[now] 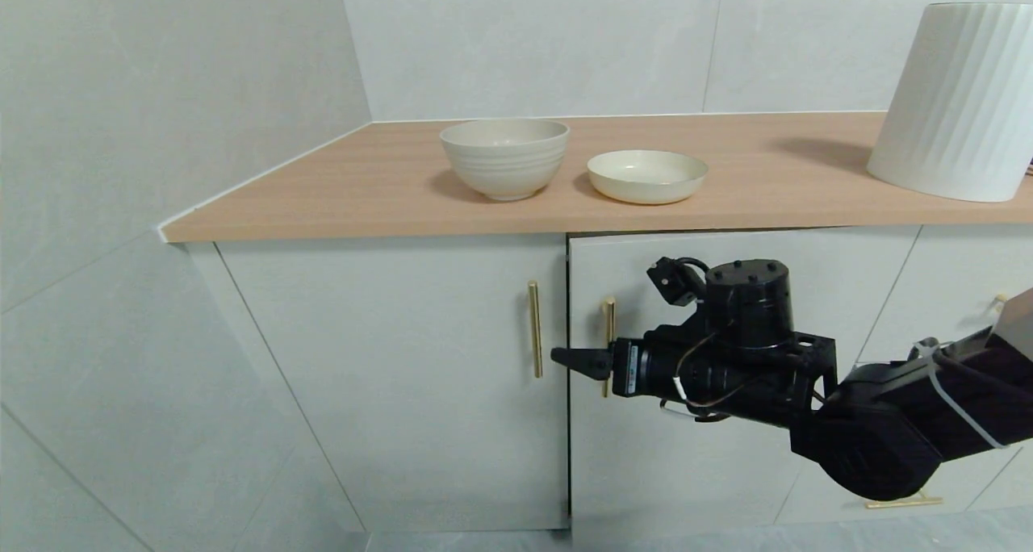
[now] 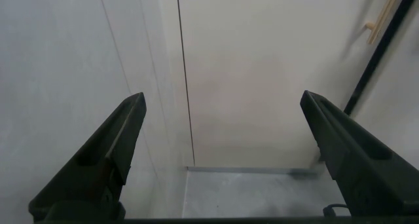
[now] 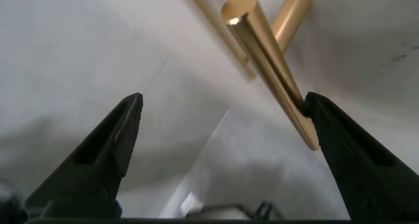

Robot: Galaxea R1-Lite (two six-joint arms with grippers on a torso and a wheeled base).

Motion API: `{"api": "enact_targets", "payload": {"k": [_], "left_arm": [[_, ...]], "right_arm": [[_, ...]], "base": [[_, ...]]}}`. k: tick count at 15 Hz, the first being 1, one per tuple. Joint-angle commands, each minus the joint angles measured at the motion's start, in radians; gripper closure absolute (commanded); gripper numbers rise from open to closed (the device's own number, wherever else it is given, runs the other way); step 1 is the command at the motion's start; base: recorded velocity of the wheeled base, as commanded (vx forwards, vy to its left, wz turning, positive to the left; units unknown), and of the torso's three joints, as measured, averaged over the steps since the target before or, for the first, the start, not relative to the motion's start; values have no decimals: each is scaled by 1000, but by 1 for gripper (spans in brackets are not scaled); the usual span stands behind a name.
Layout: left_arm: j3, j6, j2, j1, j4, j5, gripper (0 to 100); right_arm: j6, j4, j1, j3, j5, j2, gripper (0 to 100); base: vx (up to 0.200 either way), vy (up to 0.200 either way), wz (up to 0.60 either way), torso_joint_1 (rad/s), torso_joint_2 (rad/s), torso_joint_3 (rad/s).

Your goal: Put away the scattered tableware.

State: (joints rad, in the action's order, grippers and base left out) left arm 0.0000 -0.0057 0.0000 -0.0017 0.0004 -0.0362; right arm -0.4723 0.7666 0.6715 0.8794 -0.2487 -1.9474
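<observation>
**Right gripper (image 1: pixel 575 358) open at cabinet handle (image 1: pixel 608 342)**

Its jaws stand spread about that handle, unclamped. Left gripper (image 2: pixel 222 103), also spread and empty, points toward the left door (image 1: pixel 387 374). Bowl (image 1: pixel 504 156) and, just right of it, shallow dish (image 1: pixel 647 175) sit on the far countertop (image 1: pixel 363 197): probably ceramic, stiff, glaze-slick, breakable. Pinch each across the rim.
</observation>
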Motion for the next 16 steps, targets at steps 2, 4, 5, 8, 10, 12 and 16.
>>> {"api": "enact_targets", "payload": {"k": [2,4,5,8,10,12,16], "left_arm": [[0,0,2,0,0,-1,0],[0,-2,2,0,1,-1,0],[0,-2,2,0,0,-1,0],[0,0,2,0,1,-1,0],[0,0,2,0,1,-1,0],[0,0,2,0,0,-1,0],[0,0,2,0,0,-1,0]], "right_arm": [[6,-1,0,-92,-60,91,0],[6,-1,0,-103,-63,111,0],[6,-3,0,-117,-64,130,0],[8,-3,0,-152,-90,166,0],[9,-3,0,-155,-101,163,0],[9,-3,2,-158,-103,162,0],[9,-3,14,-158,-103,156,0]], "base": [[0,0,0,0,0,0],[0,0,0,0,0,0],[0,0,0,0,0,0],[0,0,0,0,0,0],[0,0,0,0,0,0],[0,0,0,0,0,0],[0,0,0,0,0,0]]}}
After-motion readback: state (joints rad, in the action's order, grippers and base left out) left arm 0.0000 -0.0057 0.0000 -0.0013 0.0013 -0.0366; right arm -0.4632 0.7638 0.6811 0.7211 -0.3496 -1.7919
